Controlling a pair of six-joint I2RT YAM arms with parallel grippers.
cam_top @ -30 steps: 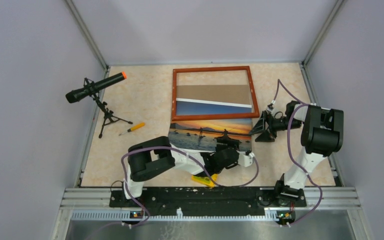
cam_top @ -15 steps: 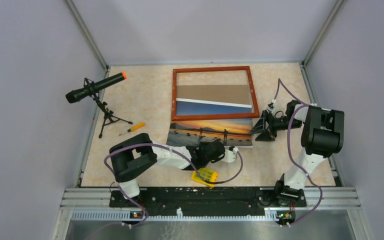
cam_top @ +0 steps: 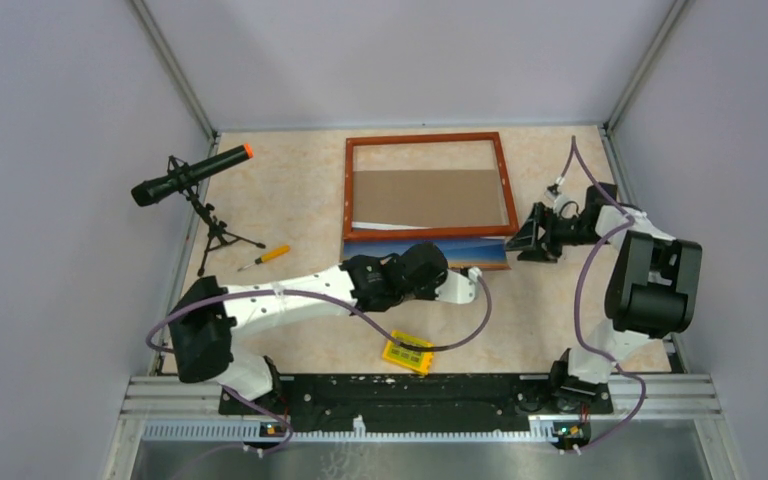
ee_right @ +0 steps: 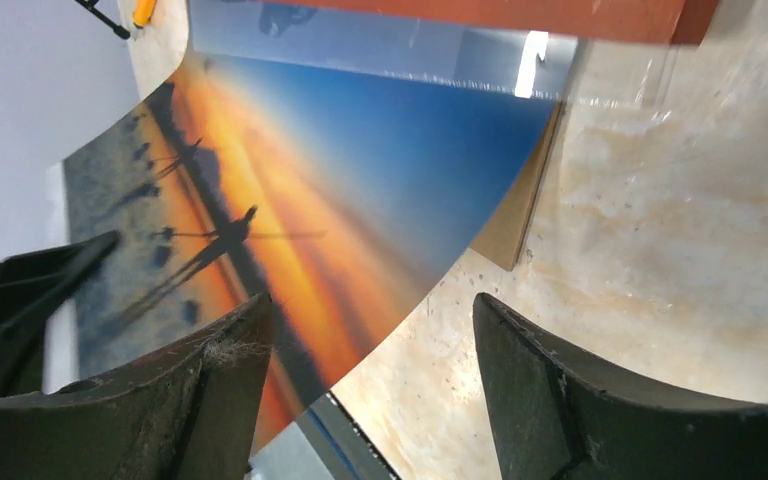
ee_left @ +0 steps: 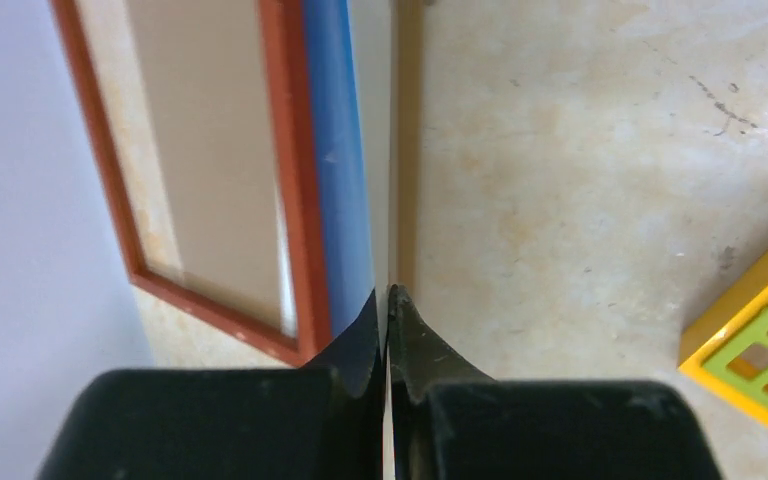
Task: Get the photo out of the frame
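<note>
The frame [cam_top: 426, 140] lies flat at the table's far centre, its reddish-brown border around a plain brown backing board [cam_top: 425, 195]. From above, the photo [cam_top: 478, 252] shows only as a thin blue strip along the frame's near side. It stands curled up on edge, and its orange sunset side [ee_right: 310, 200] faces the right wrist camera. My left gripper [ee_left: 388, 295] is shut on the photo's thin white edge, just beside the frame's border [ee_left: 285, 150]. My right gripper [ee_right: 370, 300] is open by the frame's near right corner [cam_top: 525, 235], with nothing between its fingers.
A black tube with an orange tip on a small tripod [cam_top: 190, 178] stands at the left, with an orange-handled tool [cam_top: 265, 257] beside it. A yellow block [cam_top: 408, 352] lies near the front edge, also seen in the left wrist view [ee_left: 760, 340]. Walls close in on three sides.
My left gripper closed on the photo's near edge and pushed toward the frame, standing the print up on edge. The left arm stretched out. The right gripper shifted slightly farther back.
</note>
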